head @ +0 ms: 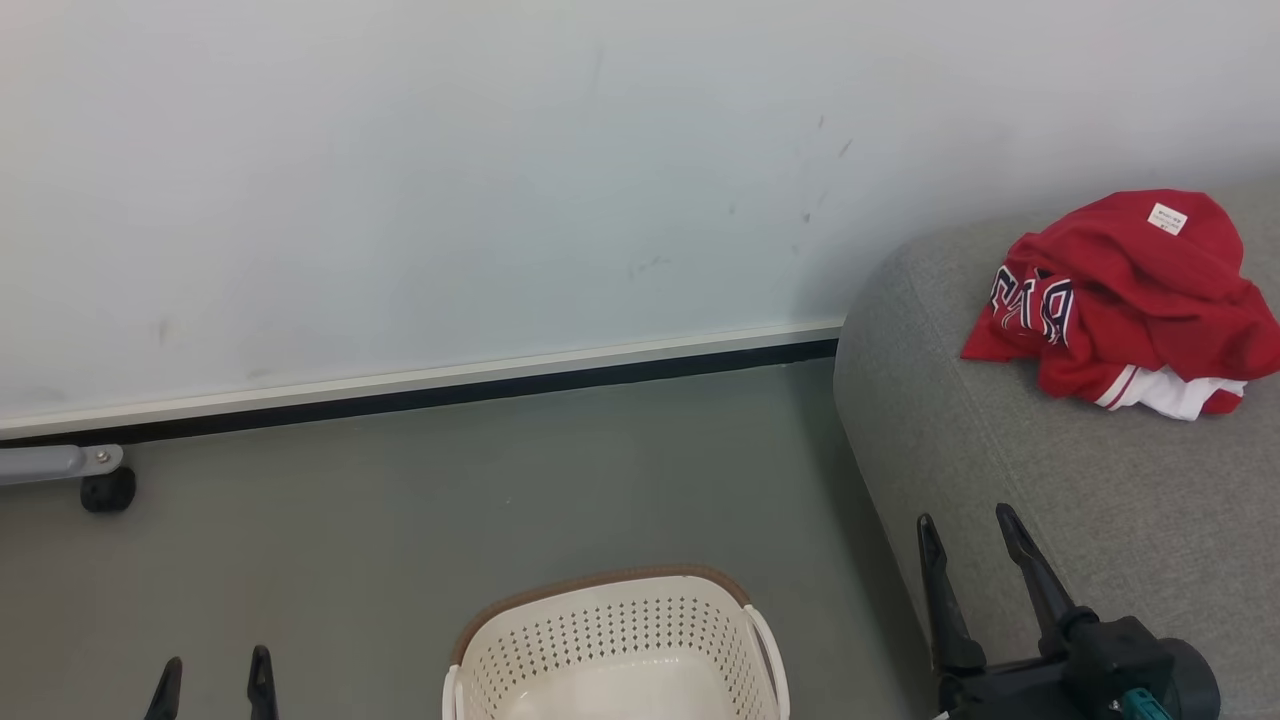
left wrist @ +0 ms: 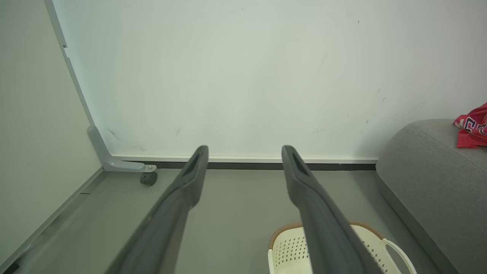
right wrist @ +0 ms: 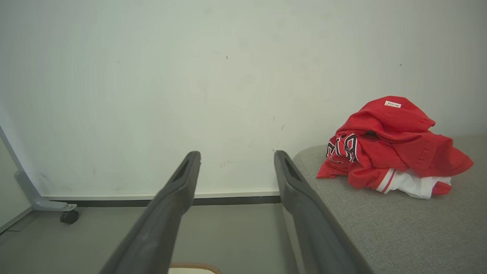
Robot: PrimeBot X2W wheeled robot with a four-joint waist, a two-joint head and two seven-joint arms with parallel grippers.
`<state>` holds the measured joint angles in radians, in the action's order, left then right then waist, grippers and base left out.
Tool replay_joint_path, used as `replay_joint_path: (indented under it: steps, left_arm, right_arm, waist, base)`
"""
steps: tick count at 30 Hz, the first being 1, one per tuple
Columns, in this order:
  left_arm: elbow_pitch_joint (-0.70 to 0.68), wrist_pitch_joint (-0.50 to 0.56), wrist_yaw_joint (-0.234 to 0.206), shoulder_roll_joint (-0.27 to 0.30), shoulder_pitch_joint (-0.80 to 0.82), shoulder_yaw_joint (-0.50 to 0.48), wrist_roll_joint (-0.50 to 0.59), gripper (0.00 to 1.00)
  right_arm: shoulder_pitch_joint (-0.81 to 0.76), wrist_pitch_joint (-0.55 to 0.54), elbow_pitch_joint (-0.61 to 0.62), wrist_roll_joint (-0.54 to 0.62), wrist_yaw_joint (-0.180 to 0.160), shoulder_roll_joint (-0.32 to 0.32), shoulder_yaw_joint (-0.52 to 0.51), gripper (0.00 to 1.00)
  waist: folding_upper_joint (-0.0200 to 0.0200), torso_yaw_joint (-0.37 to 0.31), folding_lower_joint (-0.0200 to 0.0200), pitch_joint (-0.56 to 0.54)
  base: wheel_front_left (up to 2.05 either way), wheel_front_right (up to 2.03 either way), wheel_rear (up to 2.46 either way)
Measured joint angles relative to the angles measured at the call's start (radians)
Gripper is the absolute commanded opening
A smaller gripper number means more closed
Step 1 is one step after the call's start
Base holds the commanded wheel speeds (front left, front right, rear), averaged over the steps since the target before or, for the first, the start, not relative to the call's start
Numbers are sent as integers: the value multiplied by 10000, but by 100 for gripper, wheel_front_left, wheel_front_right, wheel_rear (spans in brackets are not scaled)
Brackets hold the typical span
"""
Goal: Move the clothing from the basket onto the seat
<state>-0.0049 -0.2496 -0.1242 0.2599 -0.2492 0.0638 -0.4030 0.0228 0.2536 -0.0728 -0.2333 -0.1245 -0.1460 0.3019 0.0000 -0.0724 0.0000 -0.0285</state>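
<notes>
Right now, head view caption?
Red jerseys heaped on grey woven sofa; cream perforated basket looks empty; left gripper, right gripper open.

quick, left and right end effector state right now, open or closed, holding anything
Left end effector: open, holding nothing.
Right end effector: open, holding nothing.

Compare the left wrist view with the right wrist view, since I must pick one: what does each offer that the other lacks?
Left wrist view's own: the basket's perforated wall and side handle. Right wrist view's own: the full clothing pile on the seat, white fabric and label included. Shared: the seat, red clothing, the basket's brown rim, the caster, plus the left end effector open in one, the right end effector open in the other.
</notes>
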Motion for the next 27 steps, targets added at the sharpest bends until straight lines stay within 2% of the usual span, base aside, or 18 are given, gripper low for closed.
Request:
replay_joint_path:
  steps: [11,12,20,27]
  left_arm:
    - [-75,0,-2,-84,0,-75,261,100]
    - [-86,0,-2,-88,0,-88,265,0]
    - [470,115,75,-428,-49,35,165,0]
    - [625,382,201,-514,9,-100,-644,0]
  right_arm:
    - [-146,-15,165,232,0,73,-236,100]
    - [-146,-19,182,236,0,84,-259,0]
    - [-460,-77,-387,165,31,188,-270,0]
    - [-445,-351,-552,-719,196,263,-581,0]
  waist:
    - [0,64,0,44]
    - [0,69,0,49]
    - [0,79,1,59]
    - [0,137,2,81]
  base:
    - [0,0,0]
    - [0,0,0]
    - [0,0,0]
    - [0,0,0]
